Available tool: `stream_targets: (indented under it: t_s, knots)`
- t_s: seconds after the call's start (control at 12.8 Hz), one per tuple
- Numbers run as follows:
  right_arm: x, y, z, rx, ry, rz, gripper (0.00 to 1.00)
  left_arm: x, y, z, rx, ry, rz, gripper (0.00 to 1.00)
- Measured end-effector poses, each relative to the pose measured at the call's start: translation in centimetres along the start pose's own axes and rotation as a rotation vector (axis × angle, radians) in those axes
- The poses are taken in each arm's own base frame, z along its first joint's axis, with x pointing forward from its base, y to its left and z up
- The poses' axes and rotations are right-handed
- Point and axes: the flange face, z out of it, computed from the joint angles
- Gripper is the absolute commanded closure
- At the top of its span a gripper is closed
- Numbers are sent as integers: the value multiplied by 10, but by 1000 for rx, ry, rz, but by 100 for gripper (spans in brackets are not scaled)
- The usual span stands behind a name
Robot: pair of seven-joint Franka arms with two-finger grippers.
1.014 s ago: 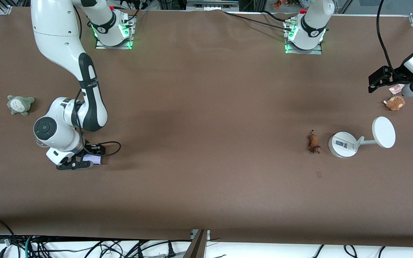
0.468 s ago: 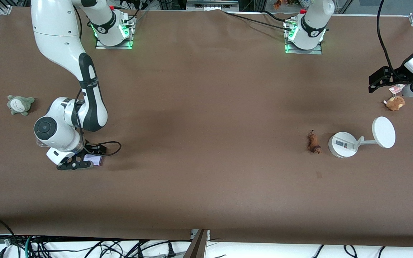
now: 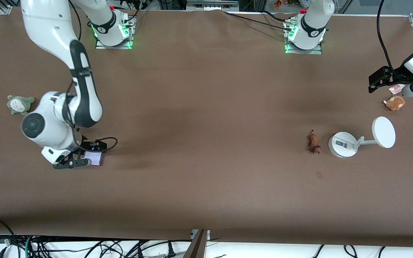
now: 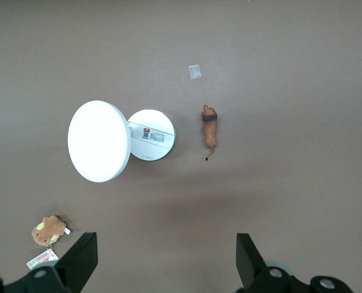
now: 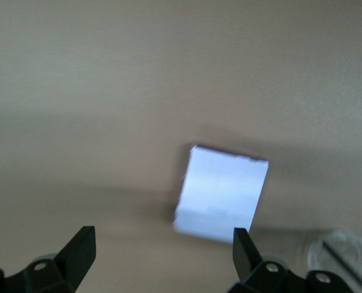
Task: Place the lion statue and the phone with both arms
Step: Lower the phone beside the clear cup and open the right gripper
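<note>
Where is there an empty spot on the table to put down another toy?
The widest bare stretch runs across the middle of the table, between the phone under the right gripper and the lion statue. It is crowded at the left arm's end, where the white stand and brown plush sit close together.

grey plush [image 3: 20, 104], brown plush [image 3: 395, 103], white stand [image 3: 360, 138]

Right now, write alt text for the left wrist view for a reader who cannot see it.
The left gripper, jaws open, hangs high over the brown table, holding nothing. Below lie the lion statue flat on the table, beside a white round-based stand with a disc. A brown plush with a tag lies apart from the stand.
</note>
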Motion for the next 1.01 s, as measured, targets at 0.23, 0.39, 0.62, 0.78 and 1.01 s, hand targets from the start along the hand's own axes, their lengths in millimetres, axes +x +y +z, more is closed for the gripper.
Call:
stream_targets:
  t_s: [0.23, 0.39, 0.62, 0.78, 1.01]
  knots:
    - [-12, -8, -76, 59, -68, 32, 1, 0, 0, 0, 0, 0, 0, 0]
    - [-16, -22, -130, 78, -120, 67, 1, 0, 0, 0, 0, -1, 0, 0]
    - [-23, -44, -203, 74, -186, 115, 1, 0, 0, 0, 0, -5, 0, 0]
    - [-32, -58, -239, 37, -223, 135, 1, -1, 0, 1, -1, -6, 0, 0]
    - [-43, -69, -274, 12, -237, 154, 1, -1, 0, 1, -1, -7, 0, 0]
